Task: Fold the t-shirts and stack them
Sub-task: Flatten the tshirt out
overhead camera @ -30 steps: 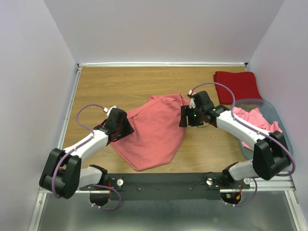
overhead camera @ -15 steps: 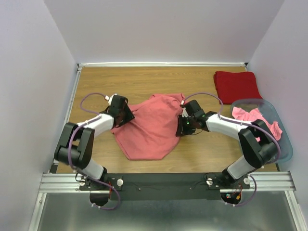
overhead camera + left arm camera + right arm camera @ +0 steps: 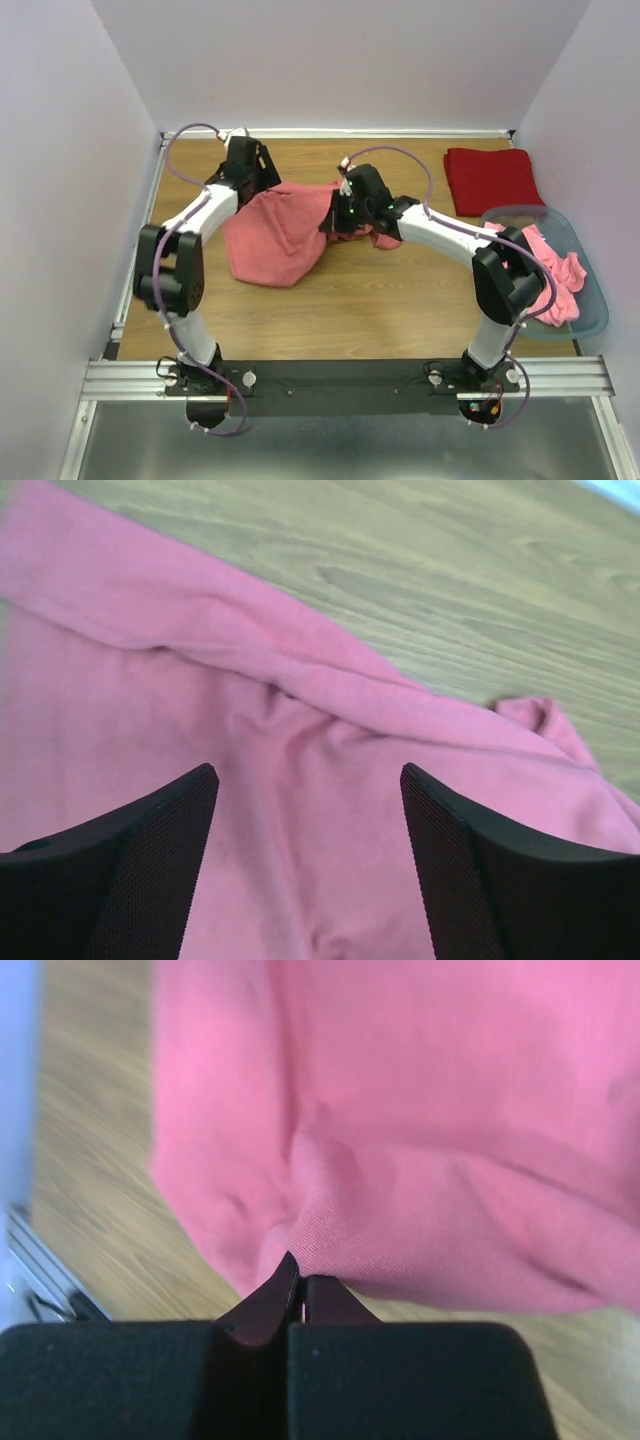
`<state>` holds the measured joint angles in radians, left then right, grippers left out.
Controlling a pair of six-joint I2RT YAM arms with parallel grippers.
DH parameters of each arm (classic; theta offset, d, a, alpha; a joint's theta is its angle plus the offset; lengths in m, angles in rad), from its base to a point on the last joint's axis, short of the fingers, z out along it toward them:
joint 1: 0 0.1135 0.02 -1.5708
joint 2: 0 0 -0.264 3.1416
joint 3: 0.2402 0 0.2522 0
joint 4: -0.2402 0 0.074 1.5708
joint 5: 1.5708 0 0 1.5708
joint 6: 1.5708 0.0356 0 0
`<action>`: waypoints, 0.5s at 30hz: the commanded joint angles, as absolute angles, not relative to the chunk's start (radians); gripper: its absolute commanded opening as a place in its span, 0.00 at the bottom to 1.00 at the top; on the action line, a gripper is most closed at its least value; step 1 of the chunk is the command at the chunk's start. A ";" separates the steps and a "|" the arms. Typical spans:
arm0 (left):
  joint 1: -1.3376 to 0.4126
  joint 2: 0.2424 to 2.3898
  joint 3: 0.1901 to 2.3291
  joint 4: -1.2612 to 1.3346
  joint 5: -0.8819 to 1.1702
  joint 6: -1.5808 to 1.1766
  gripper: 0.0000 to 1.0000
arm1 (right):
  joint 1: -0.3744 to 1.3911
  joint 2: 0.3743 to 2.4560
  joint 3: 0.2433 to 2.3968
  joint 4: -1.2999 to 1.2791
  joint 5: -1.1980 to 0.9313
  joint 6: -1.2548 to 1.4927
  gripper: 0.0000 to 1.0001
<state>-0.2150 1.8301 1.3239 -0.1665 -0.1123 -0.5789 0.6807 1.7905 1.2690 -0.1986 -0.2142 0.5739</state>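
A salmon-pink t-shirt [image 3: 272,235] lies crumpled on the wooden table, left of centre. My left gripper [image 3: 260,183] hovers at its far left corner. In the left wrist view this gripper [image 3: 308,776] stands open, and the t-shirt [image 3: 300,730] lies below with no cloth between the fingers. My right gripper [image 3: 336,220] is at the t-shirt's right edge. The right wrist view shows this gripper [image 3: 300,1272] shut on a fold of the pink cloth [image 3: 420,1160]. A deep red t-shirt [image 3: 490,178] lies folded at the far right.
An oval grey-blue basket [image 3: 590,310] at the right edge holds more pink t-shirts [image 3: 548,262]. White walls close the table in on three sides. The metal rail with the arm bases [image 3: 340,378] runs along the near edge.
Both arms have swung toward the far side, and the pink t-shirt has been dragged back and left, bunching up. The left gripper opened and the right gripper shut on the cloth.
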 commanded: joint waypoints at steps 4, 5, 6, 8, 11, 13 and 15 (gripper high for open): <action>-0.204 1.366 0.912 -0.248 -0.261 -0.728 0.89 | 0.683 1.776 1.339 -0.178 -0.123 0.601 0.01; -0.204 1.280 0.863 -0.264 -0.259 -0.783 0.89 | 0.683 1.778 1.330 -0.176 -0.120 0.600 0.01; -0.204 1.240 0.818 -0.270 -0.249 -0.804 0.89 | 0.681 1.778 1.324 -0.178 -0.118 0.600 0.01; -0.206 1.154 0.707 -0.290 -0.215 -0.848 0.84 | 0.683 1.781 1.319 -0.178 -0.130 0.598 0.01; -0.212 1.082 0.593 -0.311 -0.178 -0.911 0.78 | 0.683 1.786 1.316 -0.178 -0.144 0.598 0.01; -0.215 1.065 0.540 -0.311 -0.167 -0.939 0.76 | 0.683 1.789 1.315 -0.176 -0.153 0.592 0.01; -0.221 1.061 0.522 -0.311 -0.175 -0.949 0.74 | 0.683 1.792 1.315 -0.178 -0.161 0.591 0.01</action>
